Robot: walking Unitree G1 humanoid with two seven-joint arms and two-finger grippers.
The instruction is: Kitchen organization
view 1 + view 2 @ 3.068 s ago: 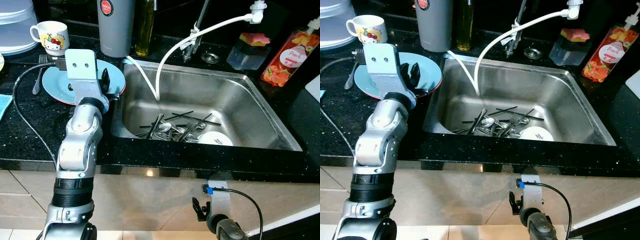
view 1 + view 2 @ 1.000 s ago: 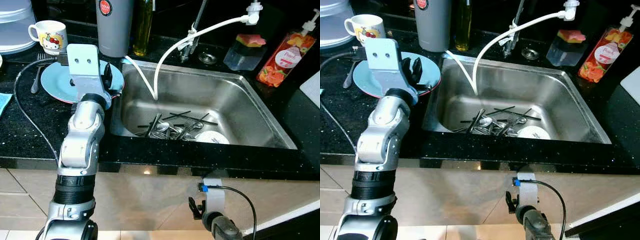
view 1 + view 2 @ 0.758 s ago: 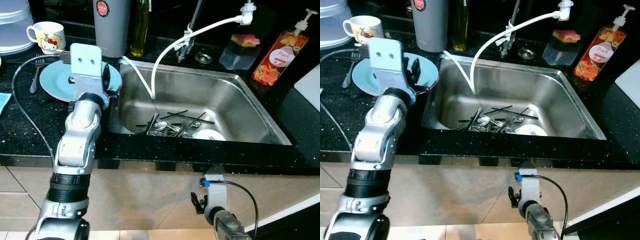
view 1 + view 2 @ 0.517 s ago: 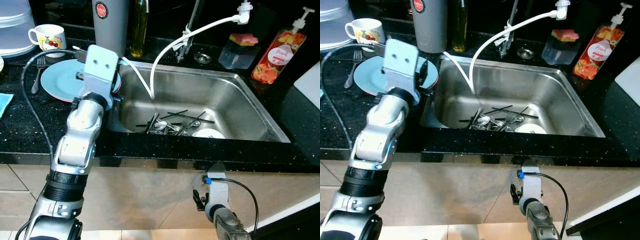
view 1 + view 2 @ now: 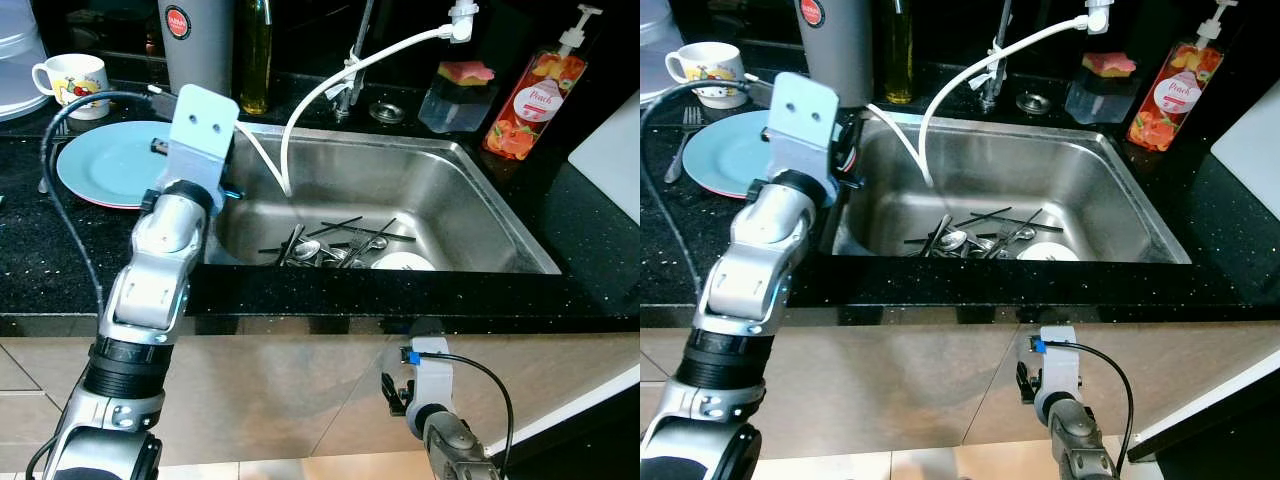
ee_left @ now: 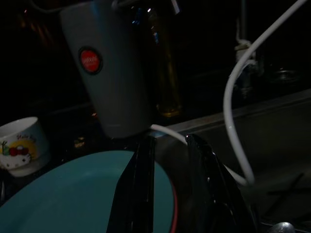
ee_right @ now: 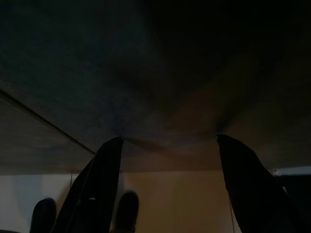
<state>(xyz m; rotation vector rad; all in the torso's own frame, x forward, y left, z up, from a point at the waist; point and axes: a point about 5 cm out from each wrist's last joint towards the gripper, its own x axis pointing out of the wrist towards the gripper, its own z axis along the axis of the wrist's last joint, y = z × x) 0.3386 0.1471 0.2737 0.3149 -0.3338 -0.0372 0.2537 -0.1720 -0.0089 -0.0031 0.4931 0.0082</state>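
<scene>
From the head camera, a speckled black stone counter (image 5: pixel 60 270) wraps a brushed steel sink (image 5: pixel 480 215), rectangular with rounded corners. At the basin's front lies a tangle of shiny spoons and thin dark chopsticks (image 5: pixel 335 243), with a round white dish (image 5: pixel 400 262) just beside them toward the front right corner. A white hose (image 5: pixel 300 105) loops from the tap down into the basin. On the counter to the sink's left sits a flat, glossy light-blue plate (image 5: pixel 105 162) with a red rim; a white cartoon mug (image 5: pixel 72 76) stands behind it near the back edge, next to a tall grey tumbler (image 5: pixel 195 40) with a red round badge and a slim bottle of yellow oil (image 5: pixel 255 50). At the back right stand a clear tub holding a sponge (image 5: pixel 455 85) and an orange pump bottle (image 5: pixel 530 90). The silver left arm reaches over the sink's left rim, its left gripper (image 5: pixel 848 145) between plate and basin. The right gripper (image 5: pixel 395 393) hangs below the counter's front edge. In the left wrist view, the two black fingers (image 6: pixel 138 194) stand a narrow gap apart, holding nothing, above the plate's red rim, tumbler and mug beyond. In the right wrist view, dim and shadowed, the black fingers (image 7: pixel 97 189) are spread wide and empty under a dark surface.
</scene>
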